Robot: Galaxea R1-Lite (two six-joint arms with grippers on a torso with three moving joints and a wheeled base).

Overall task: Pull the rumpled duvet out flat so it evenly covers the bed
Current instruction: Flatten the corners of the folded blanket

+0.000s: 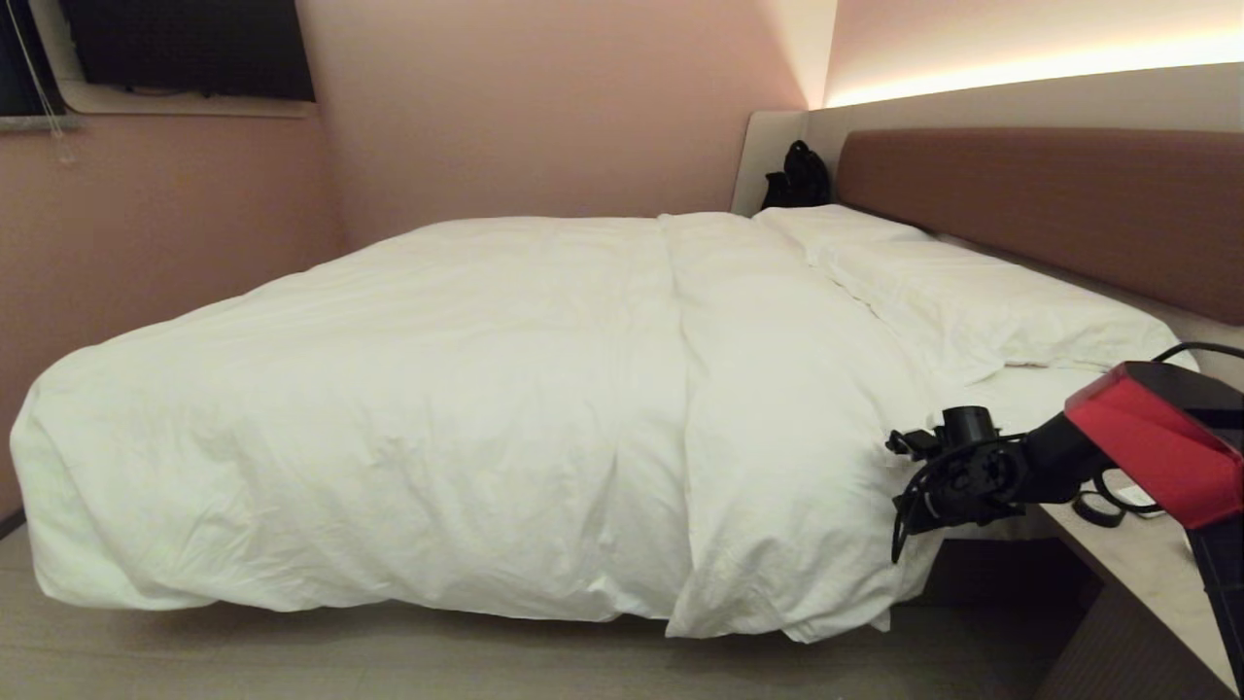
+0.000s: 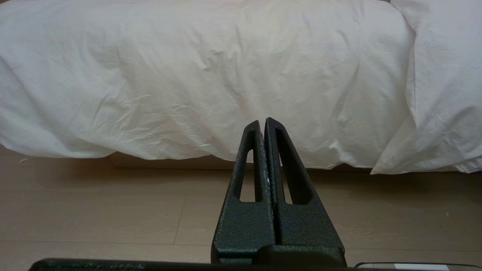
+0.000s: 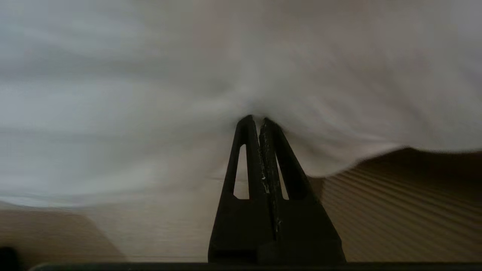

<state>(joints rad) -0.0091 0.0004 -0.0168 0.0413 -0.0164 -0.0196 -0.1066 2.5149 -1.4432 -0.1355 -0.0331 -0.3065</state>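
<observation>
A puffy white duvet (image 1: 466, 389) lies spread over the bed (image 1: 1050, 204) and hangs down its near side almost to the floor. My right gripper (image 1: 894, 449) is at the duvet's near right edge, below the pillows. In the right wrist view the right gripper (image 3: 256, 119) is shut, with a pinch of the duvet (image 3: 150, 75) drawn in between its tips. My left gripper (image 2: 262, 121) is outside the head view. It is shut on nothing, low above the floor, and points at the hanging side of the duvet (image 2: 188, 75).
Two flat pillows (image 1: 972, 292) lie along the headboard. A black bag (image 1: 797, 175) sits at the bed's far corner. A nightstand (image 1: 1137, 564) with small items stands at the near right, under my right arm. A pink wall borders the left side.
</observation>
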